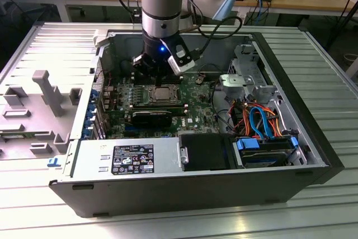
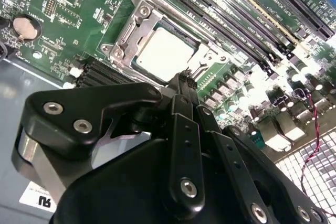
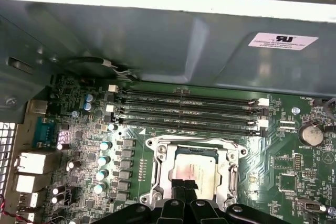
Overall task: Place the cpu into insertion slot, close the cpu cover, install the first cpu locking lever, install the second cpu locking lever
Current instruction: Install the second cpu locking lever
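Gripper [image 2: 185, 80]: fingers [image 3: 184, 188] pressed together, holding nothing, tips just above the socket's edge | cpu [image 2: 165, 52]: seated flat in the insertion slot [image 3: 157, 153] | cpu cover [image 2: 130, 32]: lying down around the chip | Motherboard [image 1: 196, 113]: inside the open computer case [image 1: 313, 132], memory slots [image 3: 184, 111] just beside the socket | Power supply [image 1: 128, 158]: near side.

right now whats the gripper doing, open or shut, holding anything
gripper: shut, fingertips pressed together, holding nothing, just above the small silver-grey square cpu lying in the metal-rimmed insertion slot.
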`<state>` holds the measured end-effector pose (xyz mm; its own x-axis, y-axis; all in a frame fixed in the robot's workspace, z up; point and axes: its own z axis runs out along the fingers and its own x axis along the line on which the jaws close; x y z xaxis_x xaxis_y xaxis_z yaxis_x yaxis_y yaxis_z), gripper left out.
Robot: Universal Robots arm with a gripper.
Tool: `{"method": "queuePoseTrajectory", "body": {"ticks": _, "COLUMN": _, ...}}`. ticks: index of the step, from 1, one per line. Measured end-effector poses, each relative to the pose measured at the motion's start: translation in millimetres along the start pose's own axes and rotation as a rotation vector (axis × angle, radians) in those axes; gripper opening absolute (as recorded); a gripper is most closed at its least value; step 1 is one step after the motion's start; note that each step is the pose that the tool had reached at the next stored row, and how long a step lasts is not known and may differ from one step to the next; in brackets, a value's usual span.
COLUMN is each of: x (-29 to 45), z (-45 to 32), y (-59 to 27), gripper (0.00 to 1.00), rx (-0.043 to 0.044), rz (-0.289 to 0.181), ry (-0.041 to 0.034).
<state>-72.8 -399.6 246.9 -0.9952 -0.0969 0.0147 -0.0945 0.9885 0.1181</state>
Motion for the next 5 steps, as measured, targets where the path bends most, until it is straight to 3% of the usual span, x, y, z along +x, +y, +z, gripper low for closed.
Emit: {"method": "queuePoseTrajectory", "body": {"ticks": 5, "x": 0.0, "z": -0.8, "y": 0.1, "gripper": 0.11, "rx": 0.0002, "rz": 0.0, "ry": 0.0001}}
